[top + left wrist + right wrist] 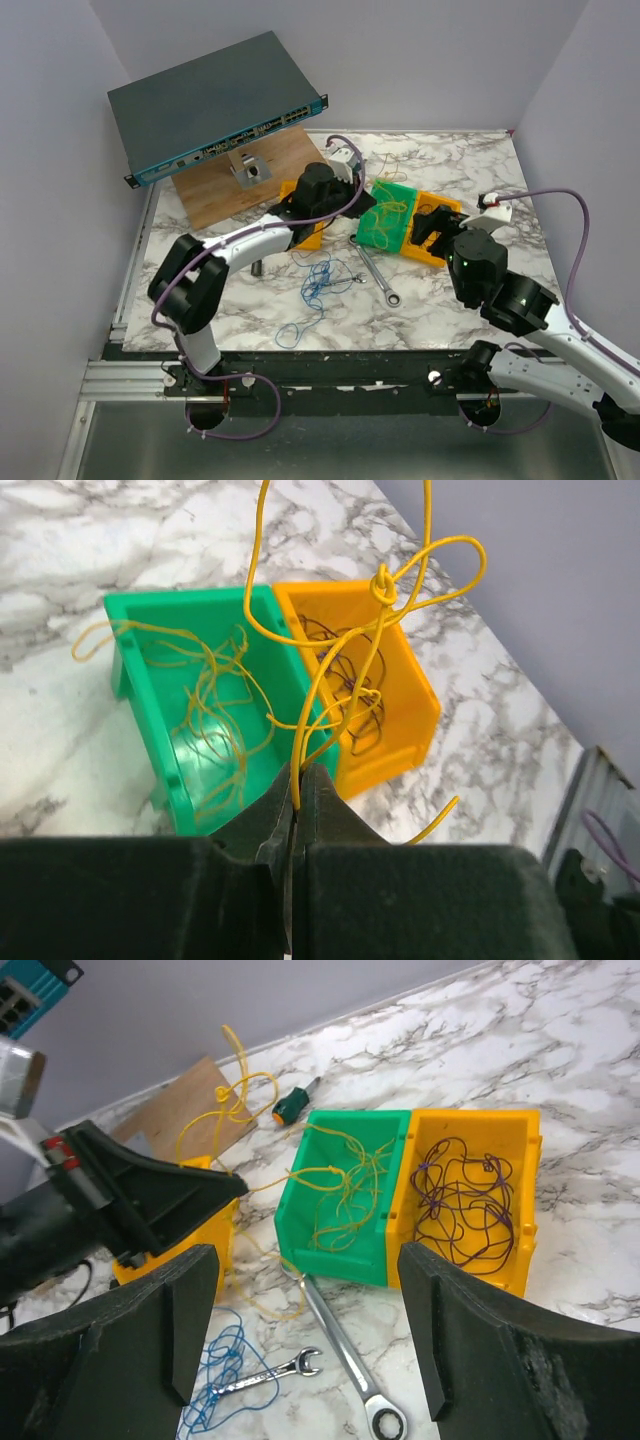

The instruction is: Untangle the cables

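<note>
- Sorting looked partly done to me: yellow strands [345, 1195] lay in the green bin [330, 1250], purple strands [460, 1195] in the orange bin [505, 1260] touching it at 3 o'clock.
- Left to do: the yellow cable [383, 584] hung knotted, and the blue cable [318, 278] lay tangled on the surface [450, 300] at the green bin's 7 o'clock.
- My left hand [297, 780] was clamped on the yellow cable, raised above the bins.
- My right hand [310, 1255] hovered with fingers apart, empty, facing the bins.

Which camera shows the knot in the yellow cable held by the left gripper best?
Left wrist: the knot in the yellow cable sits close and sharp above the shut left gripper. Right wrist shows it small and distant; top external shows only faint loops.
</note>
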### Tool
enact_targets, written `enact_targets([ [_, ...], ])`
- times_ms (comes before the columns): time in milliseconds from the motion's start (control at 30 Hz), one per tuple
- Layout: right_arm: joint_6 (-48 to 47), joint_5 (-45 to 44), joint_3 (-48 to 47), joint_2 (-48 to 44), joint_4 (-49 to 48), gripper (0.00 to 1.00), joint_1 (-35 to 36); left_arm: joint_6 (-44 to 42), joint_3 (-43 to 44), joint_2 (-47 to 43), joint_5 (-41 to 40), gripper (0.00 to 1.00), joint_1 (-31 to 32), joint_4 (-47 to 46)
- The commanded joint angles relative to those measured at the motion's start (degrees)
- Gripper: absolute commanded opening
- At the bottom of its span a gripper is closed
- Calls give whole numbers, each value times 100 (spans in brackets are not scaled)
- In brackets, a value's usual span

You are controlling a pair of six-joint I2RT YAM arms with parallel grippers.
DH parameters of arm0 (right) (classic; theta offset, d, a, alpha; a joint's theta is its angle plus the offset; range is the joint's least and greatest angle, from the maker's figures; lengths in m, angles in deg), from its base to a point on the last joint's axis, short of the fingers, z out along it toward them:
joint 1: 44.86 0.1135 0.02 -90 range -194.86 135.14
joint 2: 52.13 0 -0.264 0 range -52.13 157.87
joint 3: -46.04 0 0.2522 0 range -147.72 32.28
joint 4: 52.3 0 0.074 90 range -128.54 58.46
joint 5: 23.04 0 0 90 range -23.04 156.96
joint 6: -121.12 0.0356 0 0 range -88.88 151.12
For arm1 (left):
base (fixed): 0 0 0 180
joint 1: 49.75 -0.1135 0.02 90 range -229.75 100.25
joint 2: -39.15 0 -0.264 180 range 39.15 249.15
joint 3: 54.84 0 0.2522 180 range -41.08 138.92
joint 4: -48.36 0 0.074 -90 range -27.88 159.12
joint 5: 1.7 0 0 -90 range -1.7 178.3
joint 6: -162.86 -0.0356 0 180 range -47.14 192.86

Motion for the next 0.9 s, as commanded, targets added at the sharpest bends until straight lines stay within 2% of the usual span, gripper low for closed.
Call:
enact_targets([
  [0, -22, -441, 38, -19, 128, 80, -8, -677, 766, 703, -1083, 0, 192, -397],
  [100, -19, -472, 83, 19, 43, 79, -13, -1177, 1282, 1194, -1822, 0, 366, -309],
  [200, -53, -466, 134, 55, -116, 79, -9, -1464, 2111, 1762, -2455, 0, 482, 411],
  [233, -55, -459, 139, 63, -154, 79, -8, -1464, 2360, 1882, -2540, 0, 489, 791],
  [333, -84, -470, 142, 113, -243, 78, -16, -1664, 2660, 1991, -2763, 0, 531, 1180],
  [567, -58, -423, 235, 266, -336, 78, -13, -1801, 3980, 2669, -3095, 0, 596, 3549],
  [667, 11, -372, 252, 308, -354, 78, -17, -1796, 4176, 2921, -3037, 0, 617, 3852],
  [867, -4, -366, 227, 325, -370, 77, -24, -1775, 3943, 3135, -3066, 0, 778, 3864],
])
